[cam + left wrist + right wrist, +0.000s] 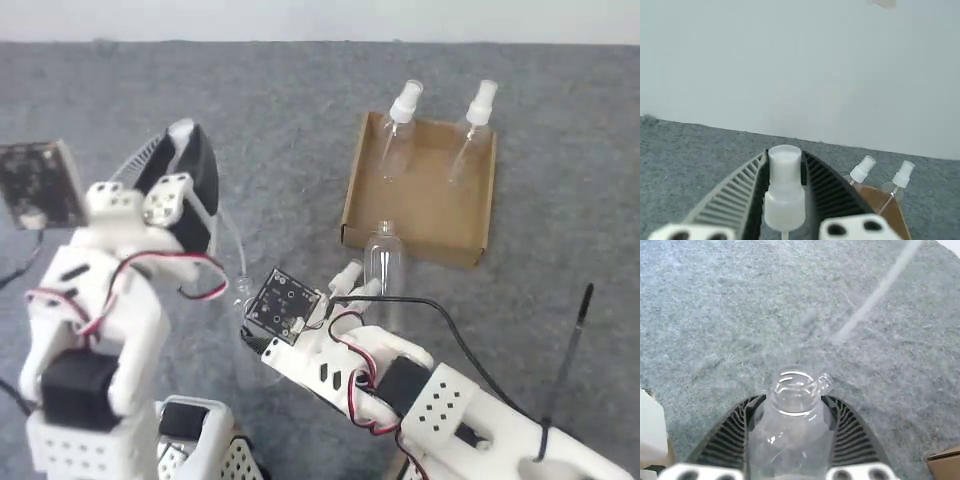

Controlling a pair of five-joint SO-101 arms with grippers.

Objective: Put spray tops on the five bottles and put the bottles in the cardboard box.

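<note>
**Left arm holds a spray top, right arm holds an open bottle**

High view: the box [425,215] on the grey mat [260,110] holds two capped bottles [397,150] side by side. An uncapped bottle [384,262] sits just at its near edge.

Left wrist view: the left gripper [785,159] has its fingers clamped on a spray top [785,200], with the box beyond.

Right wrist view: the right gripper [794,402] has its fingers clamped on the uncapped bottle's body, showing its open neck.

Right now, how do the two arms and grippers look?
The left arm and right arm are white plastic with black motors and red and white wires; each wrist carries a dark square board. The left gripper has one grey, one black ribbed finger; the right gripper has dark fingers.
</note>
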